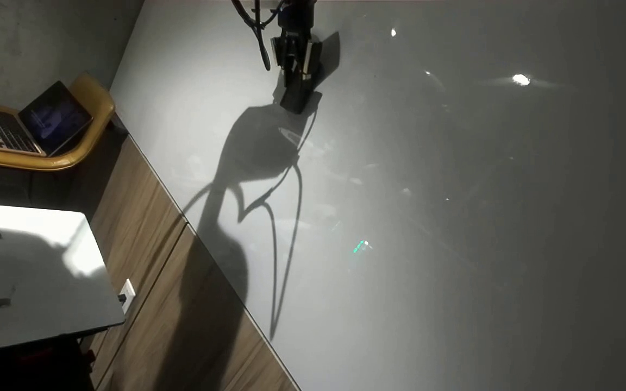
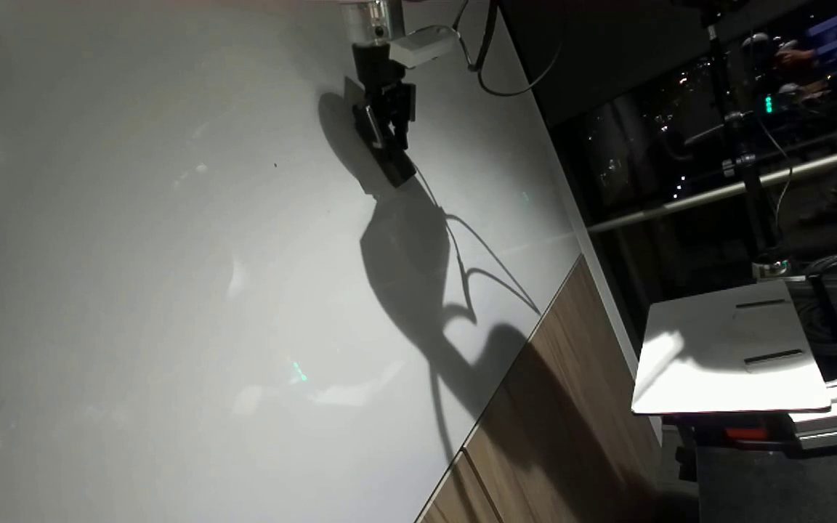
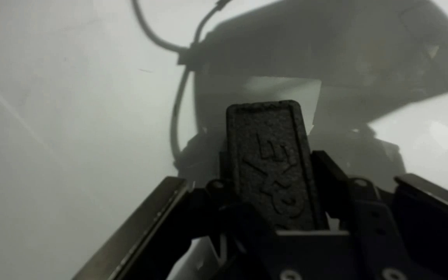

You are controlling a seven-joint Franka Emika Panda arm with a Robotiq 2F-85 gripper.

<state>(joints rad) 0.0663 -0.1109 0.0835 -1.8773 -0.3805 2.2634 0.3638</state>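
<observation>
A dark shadow [image 1: 261, 144] crosses the glossy white wall board.

Gripper [image 3: 271, 165] gripping dark, marked block [image 3: 268, 155]; pale surface [image 3: 76, 120] beyond.

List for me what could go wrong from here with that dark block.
The gripper holds the dark block by its sides, with one end jutting out past the grip, so it might twist if pushed. Whether it touches the glossy surface is unclear; lowering it could cause a scrape. In an exterior view, a cable loop hangs beside the gripper and might snag.
</observation>
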